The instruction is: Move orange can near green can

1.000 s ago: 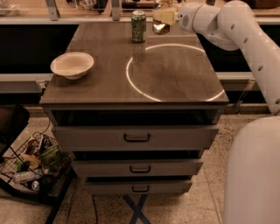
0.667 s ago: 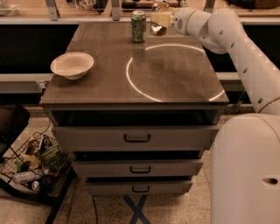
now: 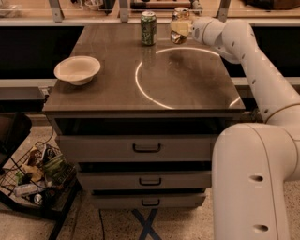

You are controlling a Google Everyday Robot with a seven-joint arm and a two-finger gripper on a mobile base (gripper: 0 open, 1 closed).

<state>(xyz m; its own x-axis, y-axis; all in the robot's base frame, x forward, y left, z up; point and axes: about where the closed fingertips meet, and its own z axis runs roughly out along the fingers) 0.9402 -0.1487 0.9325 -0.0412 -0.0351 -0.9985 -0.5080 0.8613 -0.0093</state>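
The gripper (image 3: pixel 180 29) reaches in from 3 o'clock, its jaws clamped across the middle of the orange can (image 3: pixel 180 13), likely to hold the smooth metal cylinder upright. The can is at the 12 o'clock edge of the glossy brown surface (image 3: pixel 187 79). It is near the slim, speckled green can (image 3: pixel 148 28), at that can's 3 o'clock and apart from it.
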